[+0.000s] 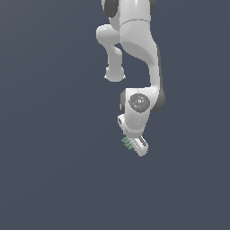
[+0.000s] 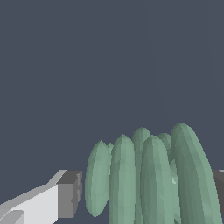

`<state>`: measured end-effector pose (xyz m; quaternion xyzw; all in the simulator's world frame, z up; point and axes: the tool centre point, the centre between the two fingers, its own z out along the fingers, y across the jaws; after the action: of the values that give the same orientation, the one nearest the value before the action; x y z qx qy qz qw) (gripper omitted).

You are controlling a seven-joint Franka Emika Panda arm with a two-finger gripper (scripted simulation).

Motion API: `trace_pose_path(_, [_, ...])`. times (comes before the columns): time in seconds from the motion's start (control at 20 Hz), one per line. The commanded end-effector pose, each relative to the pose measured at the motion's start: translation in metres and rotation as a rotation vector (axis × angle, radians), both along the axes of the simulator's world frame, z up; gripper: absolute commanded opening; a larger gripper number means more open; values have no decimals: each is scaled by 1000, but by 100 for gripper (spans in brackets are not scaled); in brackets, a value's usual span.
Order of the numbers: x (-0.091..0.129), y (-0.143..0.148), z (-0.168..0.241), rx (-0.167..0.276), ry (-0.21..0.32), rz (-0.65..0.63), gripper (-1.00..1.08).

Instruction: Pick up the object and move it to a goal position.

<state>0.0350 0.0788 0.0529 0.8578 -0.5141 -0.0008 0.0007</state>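
Observation:
The object point(image 2: 148, 179) is a pale-green ribbed item made of several rounded ridges side by side, and it fills the space between my fingers in the wrist view. One grey pad point(image 2: 70, 193) sits right beside its outermost ridge. The other finger point(image 2: 218, 188) shows only as a sliver against the opposite ridge. In the exterior view the object point(image 1: 126, 143) is a tiny green shape poking out toward the exterior view's left of the white gripper point(image 1: 131, 144), which hangs tilted below the arm. The gripper point(image 2: 146, 194) is shut on the object.
A plain dark blue-grey surface point(image 1: 54, 170) spreads all around with no other items on it. The white arm point(image 1: 134, 40) comes down from the top of the exterior view.

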Motion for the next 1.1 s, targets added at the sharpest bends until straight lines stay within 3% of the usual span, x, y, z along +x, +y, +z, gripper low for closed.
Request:
trace_pose_path(0.0, [1, 0, -1, 0, -2, 0, 100])
trace_pose_path(0.05, [1, 0, -1, 0, -2, 0, -100])
trace_pose_path(0.7, [1, 2, 2, 1, -3, 0, -100])
trace_pose_path(1.05, [-4, 15, 28, 1, -3, 0, -100])
